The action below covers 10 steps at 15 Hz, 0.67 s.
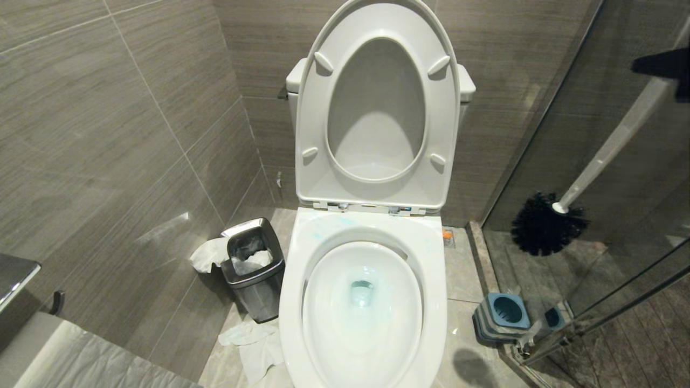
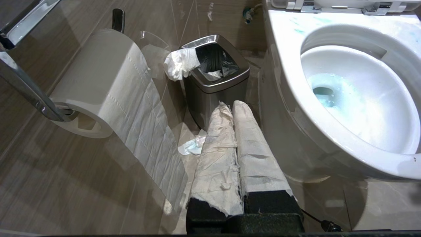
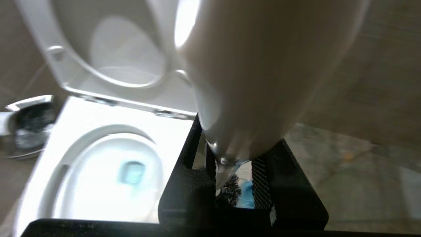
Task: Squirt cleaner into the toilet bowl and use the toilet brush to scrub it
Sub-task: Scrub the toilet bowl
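Head view – toilet bowl [image 1: 362, 302]: centre of the view, seat and lid raised against the tank; pale turquoise cleaner [image 1: 362, 291] seen as tinted water at the bottom and faint smears on the rear rim.
Head view – toilet brush [image 1: 604, 161]: held up in the air at the right, beside the glass shower screen, handle tilted, black bristle head [image 1: 547, 223] lowest, clear of the floor.
Head view – right gripper [image 1: 666, 67]: dark shape at the upper right edge, at the handle's top end.
Head view – holder [image 1: 504, 315]: blue-topped, on the floor right of the bowl, hole vacant.
Head view – waste bin [image 1: 253, 269]: steel, left of the bowl, tissue over its rim and on the floor.
L wrist view – left gripper [image 2: 234, 105]: paper-wrapped fingers pressed together, nothing between them; pointed at the bin, bowl just beside.
L wrist view – toilet paper roll [image 2: 98, 82]: on a wall bracket, sheet hung down.
R wrist view – right gripper [image 3: 230, 164]: jaws closed narrowly on the whitish handle, which fills the view; bowl w/ blue water seen below.
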### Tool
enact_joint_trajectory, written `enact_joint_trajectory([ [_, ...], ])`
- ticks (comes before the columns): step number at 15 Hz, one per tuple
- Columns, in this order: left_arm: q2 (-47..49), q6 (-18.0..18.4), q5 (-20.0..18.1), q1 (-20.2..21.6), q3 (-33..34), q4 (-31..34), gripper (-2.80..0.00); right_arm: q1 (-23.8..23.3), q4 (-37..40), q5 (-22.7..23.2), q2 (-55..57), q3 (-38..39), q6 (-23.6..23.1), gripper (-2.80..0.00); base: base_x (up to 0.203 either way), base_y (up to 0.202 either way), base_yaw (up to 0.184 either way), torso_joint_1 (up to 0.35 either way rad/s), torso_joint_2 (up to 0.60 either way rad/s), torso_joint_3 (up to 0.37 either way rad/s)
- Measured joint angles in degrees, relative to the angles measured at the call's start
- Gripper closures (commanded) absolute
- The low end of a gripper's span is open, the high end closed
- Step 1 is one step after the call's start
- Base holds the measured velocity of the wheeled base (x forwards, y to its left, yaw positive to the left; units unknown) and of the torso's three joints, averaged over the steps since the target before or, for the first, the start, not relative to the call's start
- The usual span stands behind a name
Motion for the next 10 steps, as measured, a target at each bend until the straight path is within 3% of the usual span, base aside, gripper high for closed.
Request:
enact_joint_trajectory([
  [2,0.0,-0.1,0.0,0.0,0.0,0.0,0.0,6.0,-2.2,-6.4,5.6,-2.3,2.0,0.0,0.0,0.0,0.0,0.0,0.0,0.0],
  [4,0.0,-0.1,0.0,0.0,0.0,0.0,0.0,8.9,-4.3,-10.7,11.1,-5.4,3.2,0.0,0.0,0.0,0.0,0.0,0.0,0.0],
  [10,0.0,-0.1,0.0,0.0,0.0,0.0,0.0,11.1,-6.6,-12.2,25.1,-11.0,9.8,0.0,0.0,0.0,0.0,0.0,0.0,0.0],
])
